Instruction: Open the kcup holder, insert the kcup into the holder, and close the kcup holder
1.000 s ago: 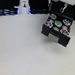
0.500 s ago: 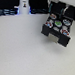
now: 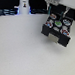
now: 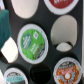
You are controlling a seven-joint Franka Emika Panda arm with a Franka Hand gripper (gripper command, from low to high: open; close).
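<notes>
Only wrist view resolves green-lidded kcup (image 4: 32,43) seated in kcup holder (image 3: 57,28) slot.

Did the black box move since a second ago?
No. The holder sits in the same spot against the table's far edge in the exterior view.

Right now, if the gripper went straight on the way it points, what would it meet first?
Probably the kcup holder's open tray: the wrist view looks straight onto its round slots, with the green-topped kcup seated near the middle. The gripper itself is not visible, and depth is unclear.
</notes>
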